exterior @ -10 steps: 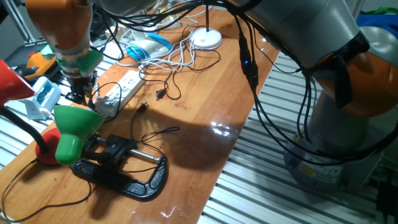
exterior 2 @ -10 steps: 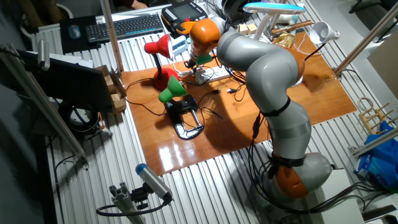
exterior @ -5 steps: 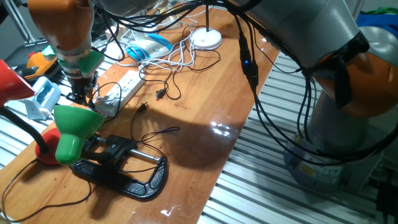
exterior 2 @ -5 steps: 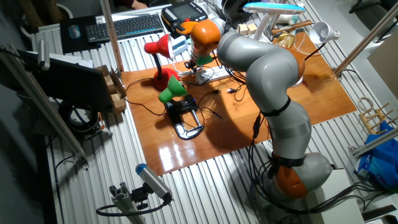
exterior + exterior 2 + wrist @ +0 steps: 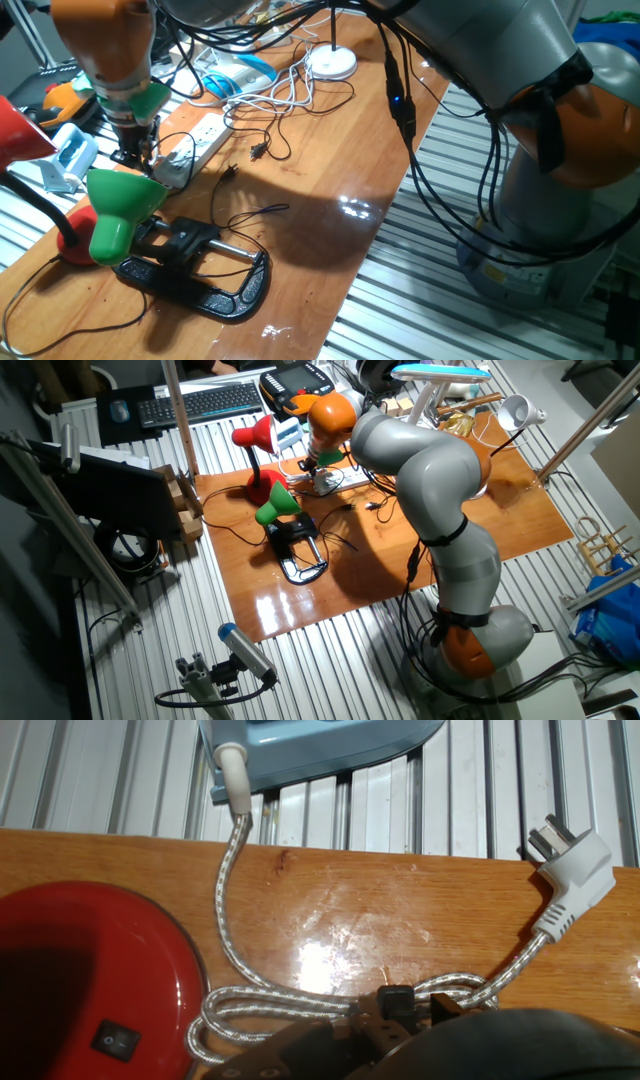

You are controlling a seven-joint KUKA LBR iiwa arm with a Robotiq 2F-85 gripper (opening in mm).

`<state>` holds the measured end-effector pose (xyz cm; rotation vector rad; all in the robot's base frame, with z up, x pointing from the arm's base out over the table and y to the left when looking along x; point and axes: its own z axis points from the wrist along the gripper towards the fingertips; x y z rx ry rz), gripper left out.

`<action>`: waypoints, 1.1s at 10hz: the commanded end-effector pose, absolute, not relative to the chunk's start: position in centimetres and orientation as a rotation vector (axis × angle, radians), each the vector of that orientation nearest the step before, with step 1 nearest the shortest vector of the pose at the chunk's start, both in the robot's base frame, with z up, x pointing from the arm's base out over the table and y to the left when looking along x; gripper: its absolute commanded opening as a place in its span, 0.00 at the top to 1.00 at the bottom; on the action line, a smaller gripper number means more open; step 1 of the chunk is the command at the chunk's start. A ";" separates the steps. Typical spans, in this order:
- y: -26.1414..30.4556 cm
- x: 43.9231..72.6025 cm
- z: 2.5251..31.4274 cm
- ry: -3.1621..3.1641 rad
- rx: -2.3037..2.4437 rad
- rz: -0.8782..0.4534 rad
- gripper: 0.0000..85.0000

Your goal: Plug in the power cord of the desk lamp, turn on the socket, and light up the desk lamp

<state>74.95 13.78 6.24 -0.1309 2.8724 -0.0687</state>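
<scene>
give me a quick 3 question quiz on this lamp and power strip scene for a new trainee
1. True or false: the gripper is over the near end of the socket.
2. Multiple choice: what colour is the shade of the lamp nearest the black clamp? A) blue B) green C) yellow
3. Fill in: in the hand view, the loose white plug lies on the wooden ____.

Key: 1 true. 2 B. 3 table.
</scene>
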 end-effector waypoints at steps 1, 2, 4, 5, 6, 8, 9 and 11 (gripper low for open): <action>13.8 74.9 6.1 2.872 -0.131 -0.069 0.60; 13.8 74.8 6.1 2.874 -0.131 -0.069 0.60; 13.8 74.8 6.0 2.878 -0.134 -0.069 0.60; 13.8 74.8 6.0 2.878 -0.134 -0.071 0.60; 13.8 74.9 5.9 2.878 -0.136 -0.073 0.60; 13.9 74.9 5.8 2.878 -0.138 -0.071 0.60; 13.9 74.9 5.8 2.878 -0.138 -0.069 0.60; 13.9 75.0 5.5 2.877 -0.138 -0.067 0.60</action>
